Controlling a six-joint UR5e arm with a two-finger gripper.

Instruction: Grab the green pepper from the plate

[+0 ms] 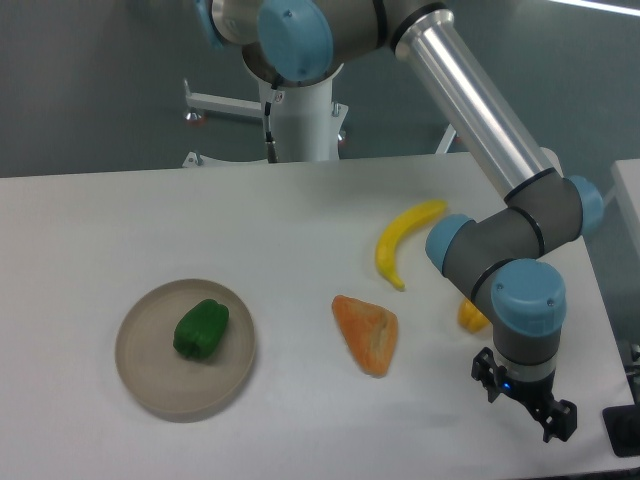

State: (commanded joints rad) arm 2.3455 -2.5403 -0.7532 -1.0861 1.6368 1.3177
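Note:
The green pepper point(202, 329) is small, glossy and dark green, and lies on its side a little right of the middle of the round beige-grey plate point(150, 385) at the front left of the table. My gripper point(525, 402) hangs at the front right, far to the right of the plate and well above the table. Its two black fingers stand apart with nothing between them.
An orange wedge-shaped piece point(367, 332) lies between the plate and the gripper. A yellow banana point(405, 240) lies behind it. A yellow-orange pepper point(469, 318) is partly hidden behind my wrist. The table's right edge is close to the gripper.

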